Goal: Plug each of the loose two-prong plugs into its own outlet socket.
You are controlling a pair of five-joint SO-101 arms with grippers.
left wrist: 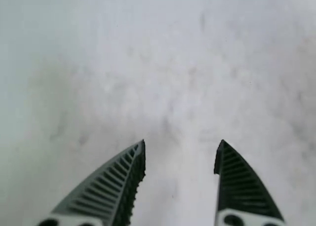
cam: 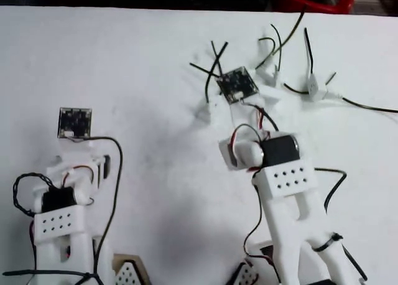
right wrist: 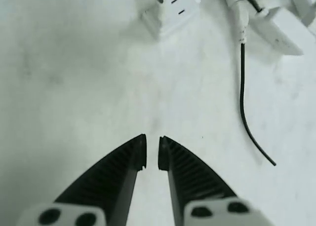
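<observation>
- Between the tips of the left gripper [left wrist: 181, 154] lies only bare white table [left wrist: 158, 63]. Its ribbed fingers [left wrist: 118, 186] stand wide apart and hold nothing.
- On the right gripper [right wrist: 151, 154] the two fingers [right wrist: 123, 179] are drawn almost together, with just a thin slit between the tips and nothing caught in it.
- Ahead of the right fingertips, well apart from them, a white outlet socket [right wrist: 174, 6] lies on the table with two slots showing on its face.
- Ahead and off to one side of those fingers sits a second white plastic piece [right wrist: 279, 26]; whether it is a plug or a socket I cannot tell.
- From beside that piece a black cord [right wrist: 243, 88] runs back toward the fingers and ends loose on the table, near one finger but not touching it.
- Seen from above, white plug parts and black wires [cam: 314, 86] lie scattered just beyond the right arm [cam: 283, 173], while the left arm [cam: 59, 210] sits well apart from them.
</observation>
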